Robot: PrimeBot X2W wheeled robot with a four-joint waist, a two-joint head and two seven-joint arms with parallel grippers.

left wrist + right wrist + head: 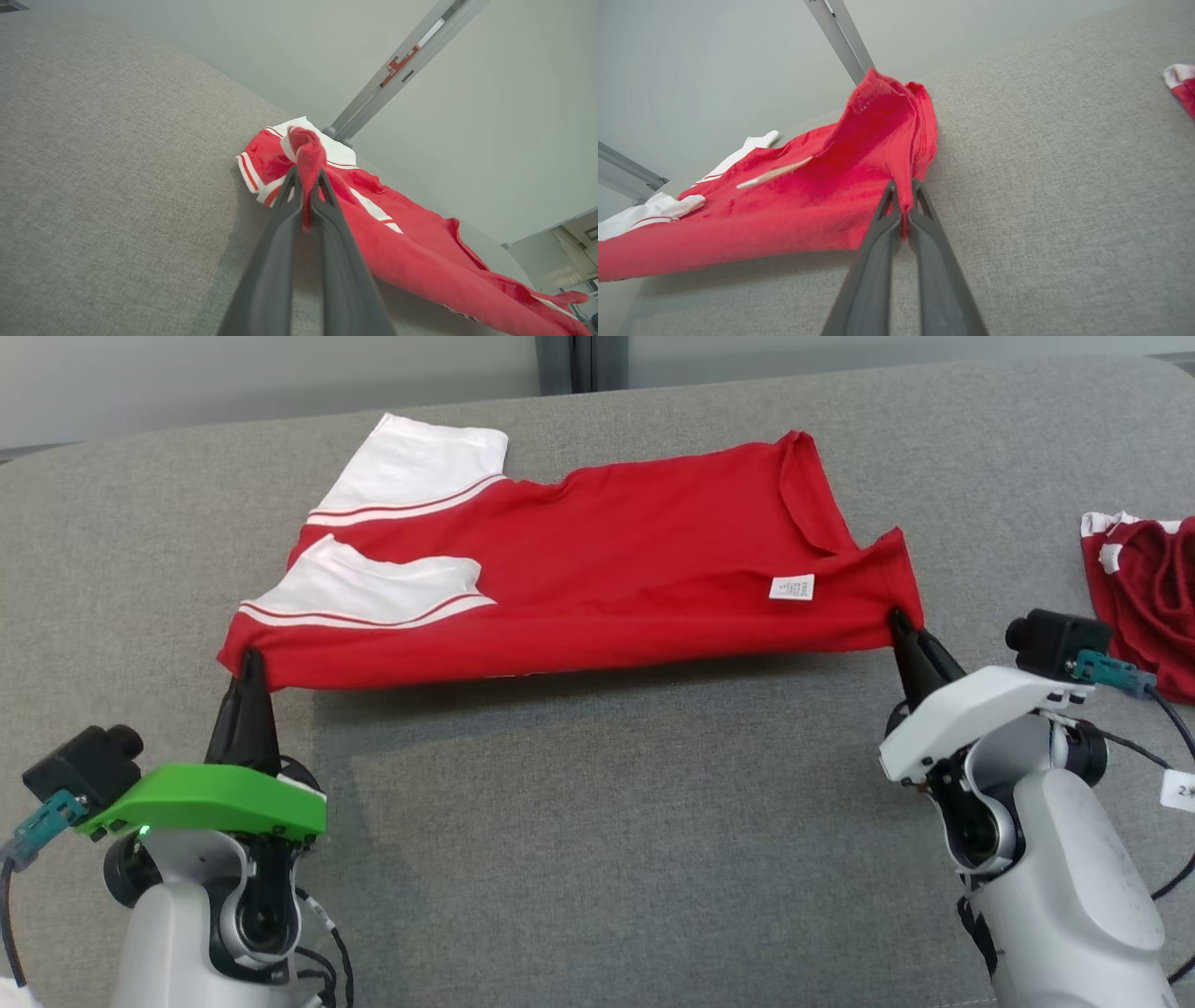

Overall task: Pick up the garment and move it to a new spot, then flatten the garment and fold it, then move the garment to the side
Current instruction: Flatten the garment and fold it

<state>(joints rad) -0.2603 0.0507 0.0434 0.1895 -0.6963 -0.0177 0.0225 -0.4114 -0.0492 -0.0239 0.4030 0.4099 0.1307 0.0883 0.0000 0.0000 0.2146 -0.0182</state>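
Red garment [597, 588] with white, red-striped sleeves on grey surface [597, 821]

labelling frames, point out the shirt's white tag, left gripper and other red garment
white tag [792, 587]: head view, label's middle
left gripper [250, 661]: head view, between its fingertips
other red garment [1150, 602]: head view, crumpled red middle

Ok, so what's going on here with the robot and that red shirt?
The robot has a red shirt pinched at its two near corners: the left gripper is shut on the corner by the white sleeves, the right gripper on the other. The near edge is lifted and stretched between them, while the far part lies on the grey surface. Another red garment sits bunched at the right.
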